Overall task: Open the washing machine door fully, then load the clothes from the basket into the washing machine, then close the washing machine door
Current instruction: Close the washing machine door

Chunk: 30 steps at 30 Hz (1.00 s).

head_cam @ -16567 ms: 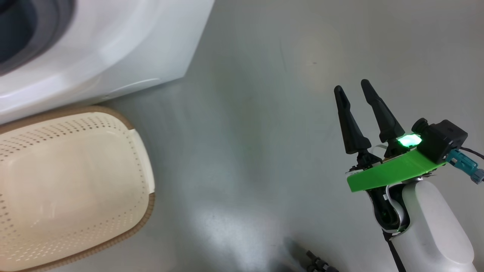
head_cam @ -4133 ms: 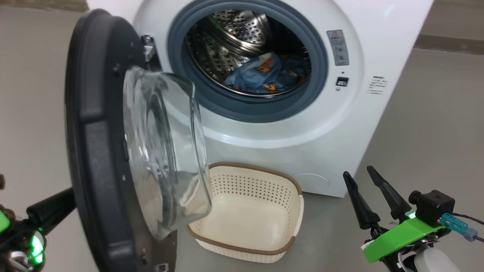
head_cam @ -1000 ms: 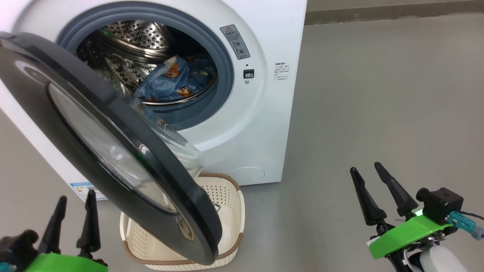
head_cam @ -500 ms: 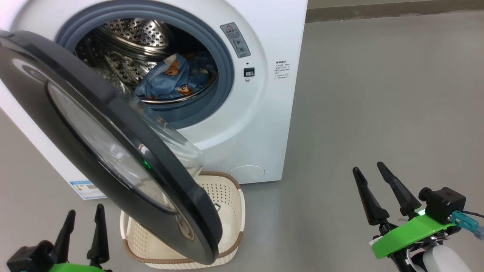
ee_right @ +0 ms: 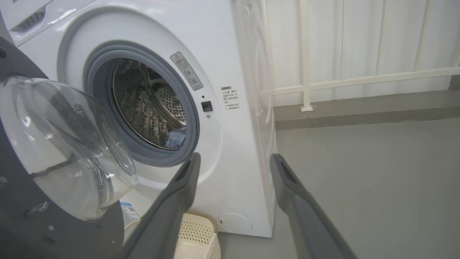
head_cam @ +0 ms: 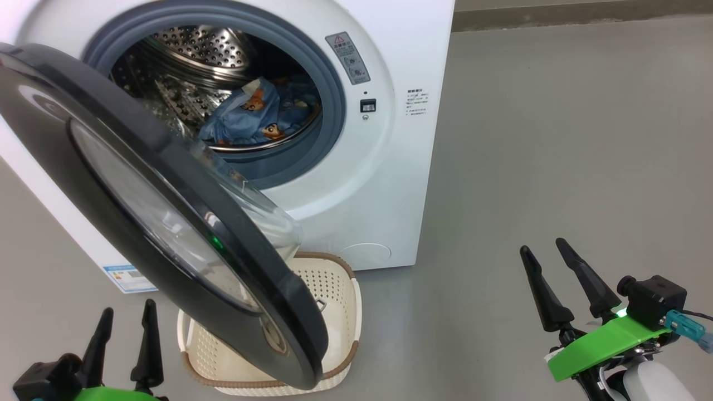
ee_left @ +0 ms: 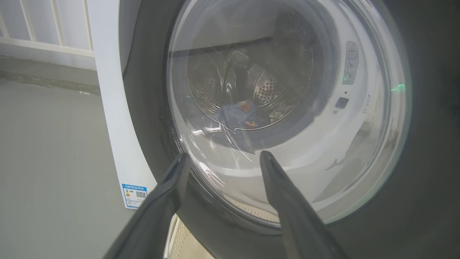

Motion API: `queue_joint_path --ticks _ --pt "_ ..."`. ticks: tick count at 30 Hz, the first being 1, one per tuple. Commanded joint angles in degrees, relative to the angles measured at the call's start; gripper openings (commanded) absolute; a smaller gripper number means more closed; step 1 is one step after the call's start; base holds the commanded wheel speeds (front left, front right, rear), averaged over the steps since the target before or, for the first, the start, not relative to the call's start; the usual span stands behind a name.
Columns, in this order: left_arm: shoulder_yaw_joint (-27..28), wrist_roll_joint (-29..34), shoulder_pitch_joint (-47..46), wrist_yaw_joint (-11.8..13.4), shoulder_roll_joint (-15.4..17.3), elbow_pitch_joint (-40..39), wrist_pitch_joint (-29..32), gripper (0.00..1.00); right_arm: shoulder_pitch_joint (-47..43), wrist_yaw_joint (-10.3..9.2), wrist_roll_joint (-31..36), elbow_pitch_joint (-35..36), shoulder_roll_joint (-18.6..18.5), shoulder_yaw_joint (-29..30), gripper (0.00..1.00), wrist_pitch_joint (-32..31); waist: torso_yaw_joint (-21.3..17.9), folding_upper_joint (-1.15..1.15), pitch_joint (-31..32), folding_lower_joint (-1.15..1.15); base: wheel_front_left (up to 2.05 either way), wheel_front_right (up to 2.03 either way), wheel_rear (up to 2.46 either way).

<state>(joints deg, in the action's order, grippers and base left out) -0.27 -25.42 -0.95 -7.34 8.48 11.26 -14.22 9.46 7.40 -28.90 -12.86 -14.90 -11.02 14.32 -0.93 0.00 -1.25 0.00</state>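
The white washing machine [head_cam: 390,167] stands ahead with its black-rimmed door [head_cam: 161,223] swung partway out, about half open. The blue printed clothes [head_cam: 256,114] lie inside the steel drum. Below the door, the cream basket [head_cam: 334,328] sits on the floor, and the part of it I can see holds nothing. My left gripper [head_cam: 125,317] is open at the lower left, just outside the door's glass [ee_left: 280,108], not touching it. My right gripper [head_cam: 543,248] is open and empty at the lower right, well clear of the machine [ee_right: 233,72].
Bare grey floor [head_cam: 557,139] stretches to the right of the machine. A white railing and wall [ee_right: 341,72] stand behind it. A blue label sticker [head_cam: 127,277] sits low on the machine's front left.
My left gripper has risen a little. Door, basket and right gripper have barely moved.
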Motion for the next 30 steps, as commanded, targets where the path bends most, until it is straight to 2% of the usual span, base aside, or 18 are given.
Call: queue_joint_path --ticks 1,13,14,15,16,17,30 --pt "1.98 0.58 -1.99 -0.14 0.92 -1.57 -0.77 1.0 1.52 0.09 -0.05 1.35 -0.8 -1.21 1.0 0.68 0.06 0.0 0.03 0.0 0.0 0.0 0.0" --pt "2.11 0.98 -1.87 -0.14 0.39 -2.01 -0.77 1.0 2.97 0.09 -1.61 2.76 -0.38 -2.41 1.0 0.68 0.78 0.0 -0.39 0.0 0.0 0.0 0.0" --pt "2.08 1.01 -1.87 -0.14 0.33 -2.01 -0.77 1.0 3.5 0.09 -1.68 3.2 -0.44 -2.73 0.73 0.68 0.92 0.0 -0.43 0.0 0.0 0.0 0.0" --pt "2.02 1.04 -1.88 -0.14 0.27 -2.02 -0.77 1.0 4.07 0.09 -1.78 3.73 -0.45 -3.04 0.36 0.68 1.09 0.0 -0.46 0.0 0.0 0.0 0.0" --pt "1.9 1.07 -1.93 -0.14 0.21 -2.03 -0.77 1.0 4.63 0.09 -1.84 4.27 -0.5 -3.28 0.11 0.68 1.35 0.0 -0.46 0.0 0.0 0.0 0.0" --pt "1.78 1.08 -1.95 -0.14 0.17 -2.04 -0.77 1.0 5.16 0.09 -1.87 4.86 -0.54 -3.52 0.0 0.68 1.65 0.0 -0.42 0.0 0.0 0.0 0.0" --pt "0.53 0.93 -1.15 -0.14 -0.38 -1.33 -0.77 1.0 9.75 0.09 -0.78 14.87 -0.25 -9.8 0.0 0.68 8.45 0.0 0.9 0.0 0.0 0.0 0.0"
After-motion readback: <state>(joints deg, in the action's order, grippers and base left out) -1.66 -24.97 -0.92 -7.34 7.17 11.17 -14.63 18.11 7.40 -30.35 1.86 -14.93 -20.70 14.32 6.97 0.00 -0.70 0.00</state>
